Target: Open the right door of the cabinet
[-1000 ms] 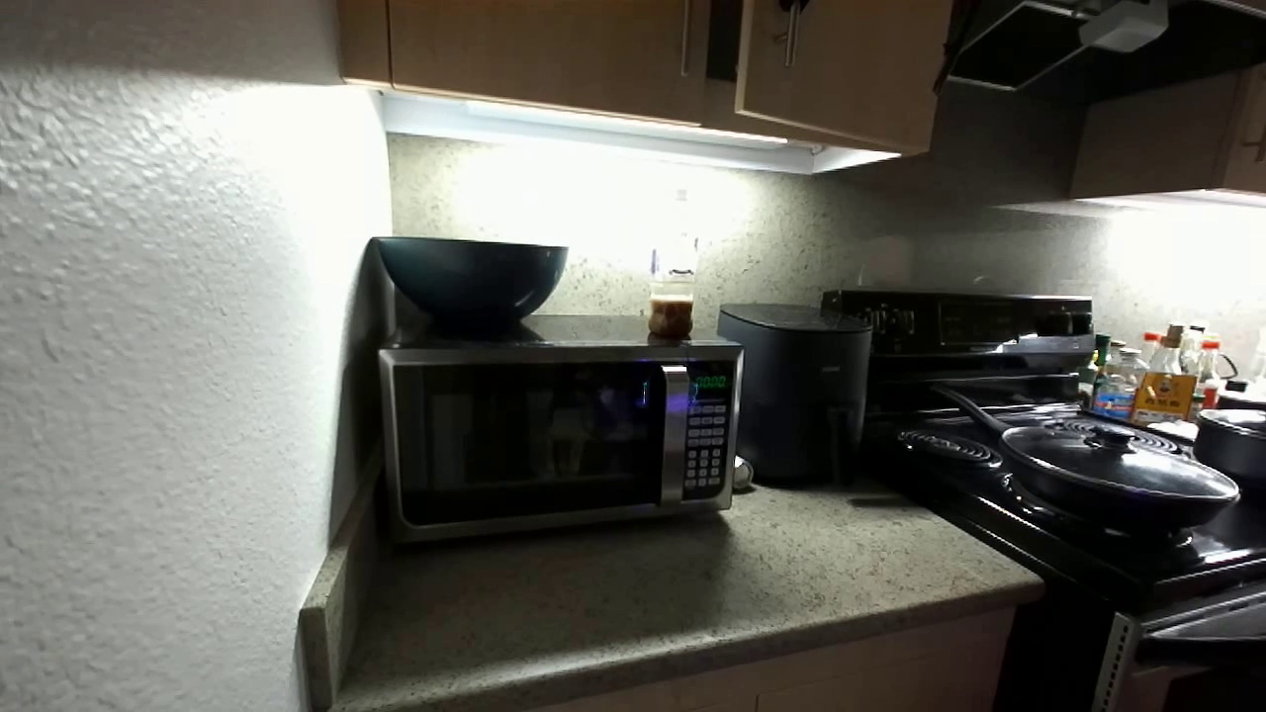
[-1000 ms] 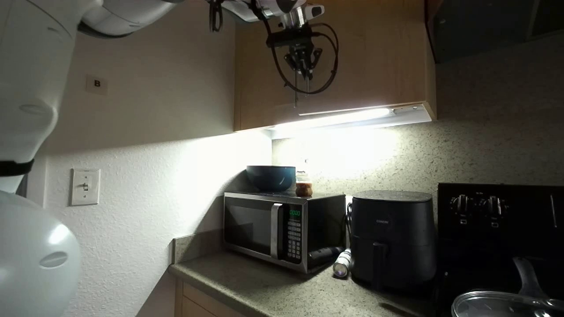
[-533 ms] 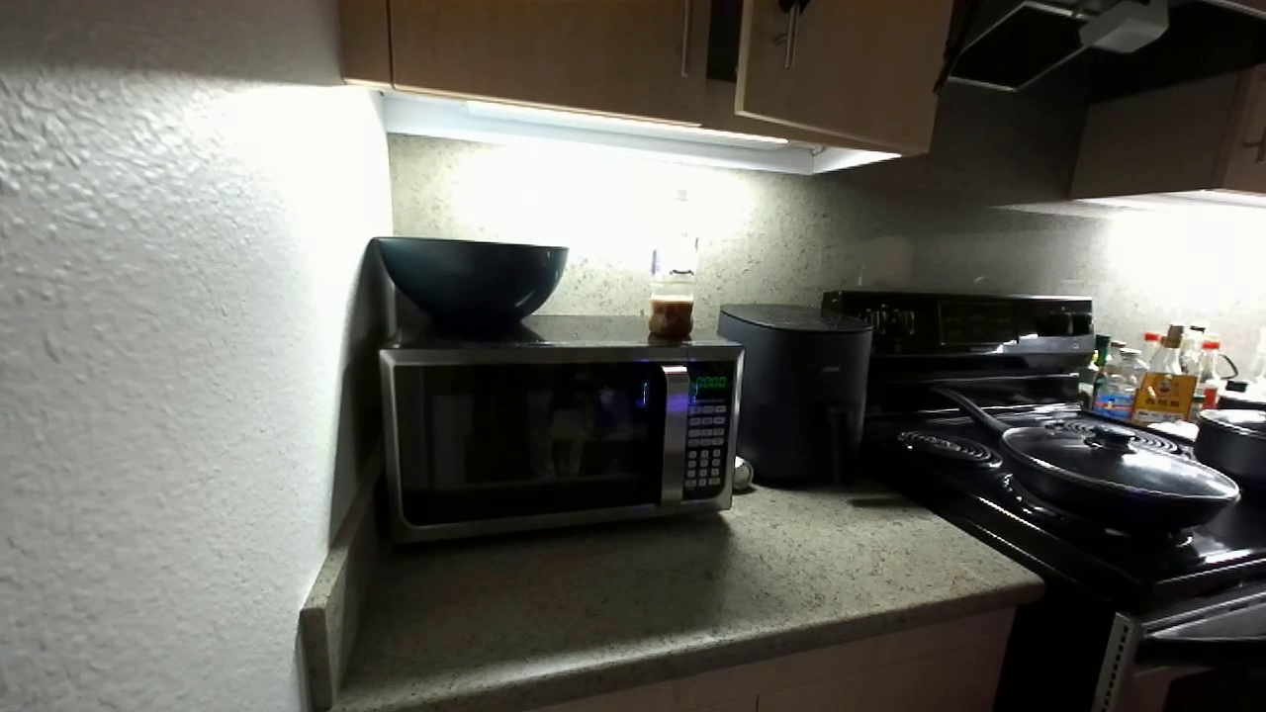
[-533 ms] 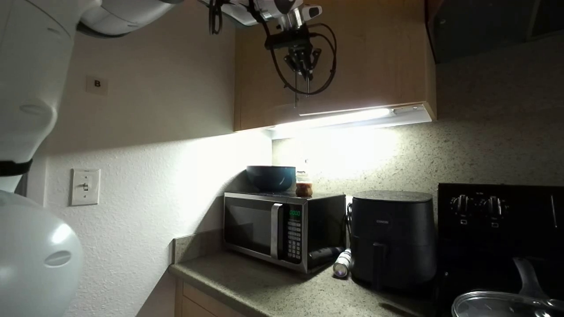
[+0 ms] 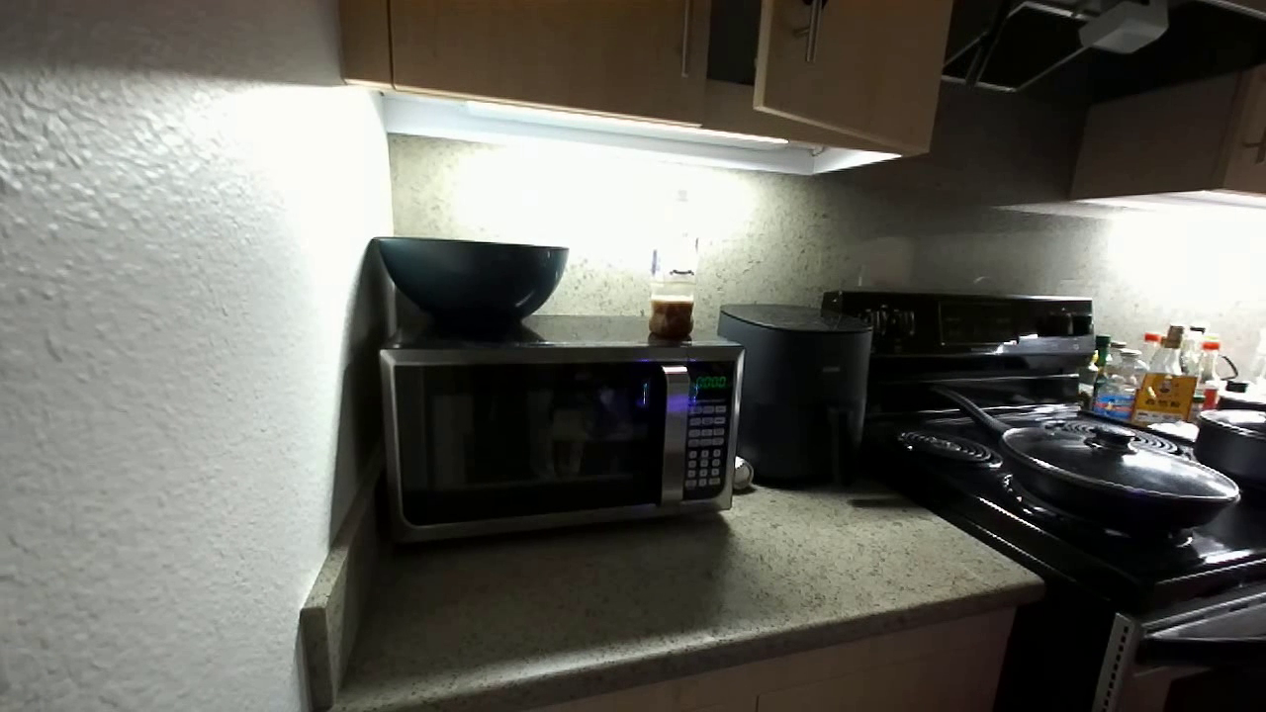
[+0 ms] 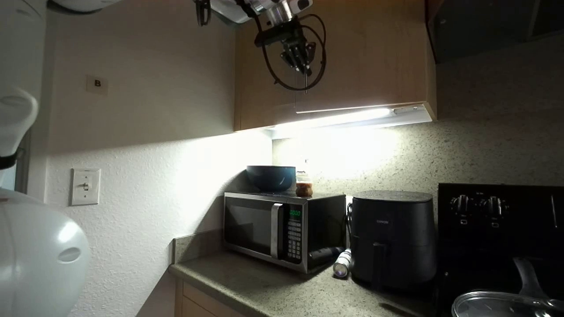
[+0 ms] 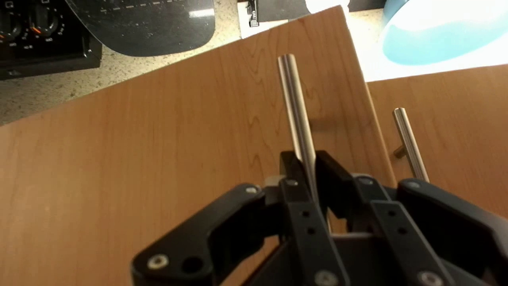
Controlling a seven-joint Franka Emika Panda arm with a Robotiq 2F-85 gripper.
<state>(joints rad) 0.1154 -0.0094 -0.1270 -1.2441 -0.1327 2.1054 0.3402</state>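
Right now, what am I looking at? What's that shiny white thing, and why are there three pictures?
That's a robot arm. Its gripper pinches the handle of the right door on the cabinet, and that door stands partly open. Two pictures come from cameras standing apart from the arm, looking from different places. The third comes from a camera riding on the arm, right by the gripper, so you see the handle up close. On the counter sit a microwave and an air fryer; a bowl and a bottle stand on the microwave.

Hand [image 7: 307, 167] gripping handle [image 7: 295, 101], brown door [image 7: 186, 139] ajar
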